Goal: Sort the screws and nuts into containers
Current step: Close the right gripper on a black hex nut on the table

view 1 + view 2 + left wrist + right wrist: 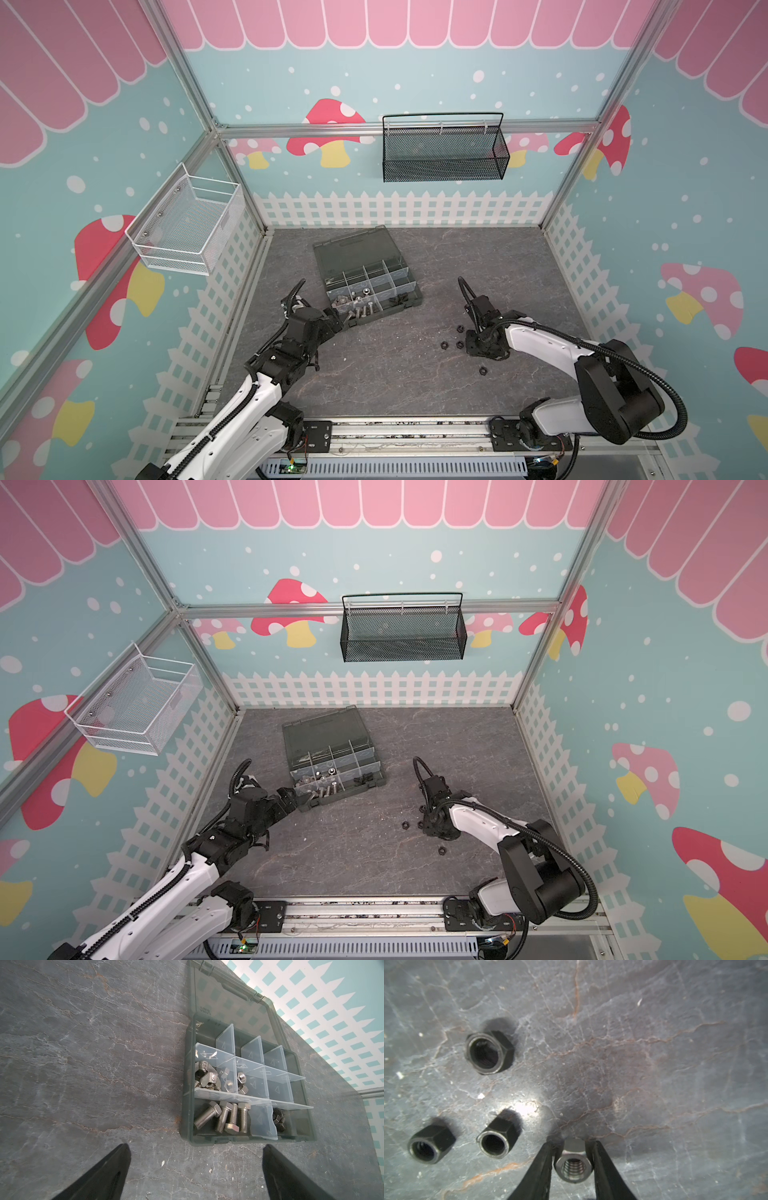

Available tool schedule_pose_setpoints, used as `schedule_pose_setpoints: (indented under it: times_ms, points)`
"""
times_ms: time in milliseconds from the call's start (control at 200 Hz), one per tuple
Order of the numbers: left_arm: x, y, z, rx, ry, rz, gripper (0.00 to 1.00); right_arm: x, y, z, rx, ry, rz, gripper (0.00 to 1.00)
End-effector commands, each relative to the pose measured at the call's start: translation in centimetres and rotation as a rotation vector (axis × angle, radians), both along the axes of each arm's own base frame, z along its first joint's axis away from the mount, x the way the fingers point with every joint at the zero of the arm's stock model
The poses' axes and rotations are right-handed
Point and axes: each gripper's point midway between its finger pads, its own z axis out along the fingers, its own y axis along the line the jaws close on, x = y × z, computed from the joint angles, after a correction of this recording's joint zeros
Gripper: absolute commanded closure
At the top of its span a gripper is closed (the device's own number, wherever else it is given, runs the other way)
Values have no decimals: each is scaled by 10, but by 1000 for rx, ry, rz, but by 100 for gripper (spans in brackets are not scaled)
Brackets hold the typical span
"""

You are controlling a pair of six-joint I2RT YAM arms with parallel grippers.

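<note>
Several black nuts (489, 1052) lie on desk (654, 1043); right gripper (572, 1145) closing on silver nut (574, 1166) (left gripper (196, 1147) spread wide, empty).

The right arm (540, 345) hides its own jaws and the silver nut (574, 1165) in both top views.

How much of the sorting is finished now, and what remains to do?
Done: silver hex bolts, wing nuts and silver nuts lie in the organizer box compartments. Under way: the right gripper is closing on a silver hex nut. Left: at least four black hex nuts lie loose on the table; the left gripper is open and empty.
</note>
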Motion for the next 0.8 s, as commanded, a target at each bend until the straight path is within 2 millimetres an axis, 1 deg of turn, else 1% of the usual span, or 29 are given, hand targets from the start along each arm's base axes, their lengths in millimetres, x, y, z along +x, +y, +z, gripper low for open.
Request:
schedule_pose_setpoints:
  times_ms: [0,170,240,375,450,555,640,795]
  points:
    - [0,4,-1,-1,-8,20,0,-38,-6,-29,-36,162,4,67]
    - [0,5,0,2,-7,22,0,-36,2,-28,-13,152,19,75]
    - [0,6,-2,-3,-2,36,0,-33,6,-24,11,136,22,78]
    - [5,3,3,-1,-4,26,0,-27,9,-12,38,84,16,80]
    - [7,3,5,7,-5,20,0,-22,12,-3,57,50,13,86]
    - [7,4,7,13,-7,22,0,-13,16,12,77,-1,23,91]
    - [6,4,6,13,-6,25,0,-6,21,24,99,-35,41,94]
    - [4,5,1,11,4,31,0,9,30,50,127,-112,66,95]
